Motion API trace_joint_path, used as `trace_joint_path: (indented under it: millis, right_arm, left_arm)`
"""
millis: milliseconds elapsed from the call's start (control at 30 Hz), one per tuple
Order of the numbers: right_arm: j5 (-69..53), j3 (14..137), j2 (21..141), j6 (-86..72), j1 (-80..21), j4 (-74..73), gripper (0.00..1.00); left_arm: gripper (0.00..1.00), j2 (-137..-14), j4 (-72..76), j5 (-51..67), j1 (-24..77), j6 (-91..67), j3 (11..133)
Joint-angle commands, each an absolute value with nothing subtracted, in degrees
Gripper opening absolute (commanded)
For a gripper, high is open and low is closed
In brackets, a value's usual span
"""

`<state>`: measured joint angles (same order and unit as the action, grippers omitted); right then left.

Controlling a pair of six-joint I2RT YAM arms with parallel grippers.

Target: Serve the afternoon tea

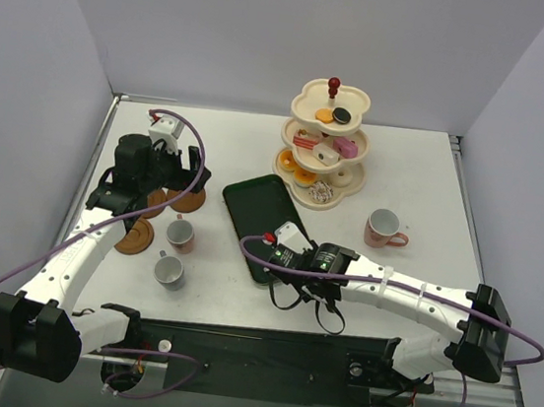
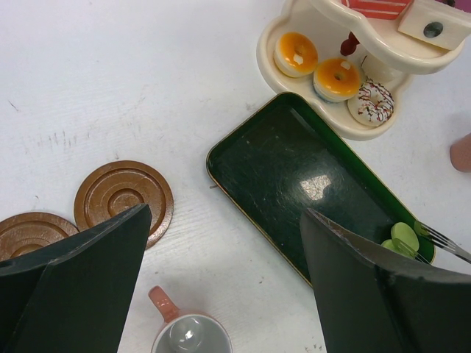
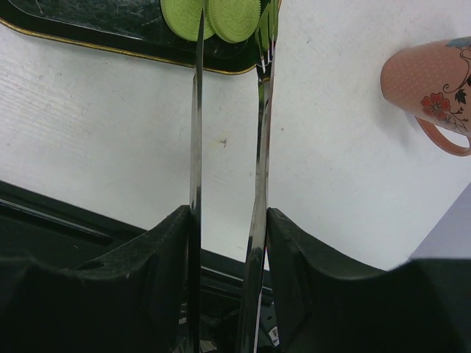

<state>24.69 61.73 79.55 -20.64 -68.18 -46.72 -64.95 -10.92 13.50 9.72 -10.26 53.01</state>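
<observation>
Left gripper [image 2: 224,213]: fingers spread wide, holding nothing, hovering above the table. Two brown saucers [image 2: 124,195] lie at and just outside its left finger. A cup [image 2: 190,334] stands upright and empty just behind the gap between the fingers. The second cup [image 1: 168,270] is further back toward the base. The dark tray [image 2: 294,169] lies ahead and to its right.

Right gripper [image 3: 228,220]: pressed together on the handles of the metal tongs [image 3: 195,110]. Straight ahead of its fingers, the tong tips pinch a green macaron [image 3: 232,15] at the near corner of the tray. I can't tell whether the macaron rests on the tray or is just off it. The three-tier stand [image 1: 324,145] is well ahead of the tips, past the tray's far end, and holds sweets on all tiers. The third cup [image 3: 430,77] stands off to the gripper's right, apart from the tongs.

Step, my read: moving the macaron by tongs between tray and stand.

Next move needs steady squeeze, a clean lift over the tray lip, and a free spot on a tier.

Writing: none readable. The right cup has a red flower print with dark leaves and vines.
</observation>
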Motion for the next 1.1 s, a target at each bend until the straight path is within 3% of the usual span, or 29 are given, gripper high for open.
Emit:
trace_joint_path:
  millis: [0, 1067]
  right_arm:
    - [26.5, 62.2, 80.3, -19.5, -67.9, -48.0, 0.39]
    - [33.7, 65.7, 82.5, -19.7, -68.4, -53.0, 0.17]
  left_arm:
    - [0.94, -64.2, -9.4, 14.1, 9.9, -10.3, 54.1]
    - [0.94, -64.7, -9.3, 14.2, 9.9, -10.5, 54.1]
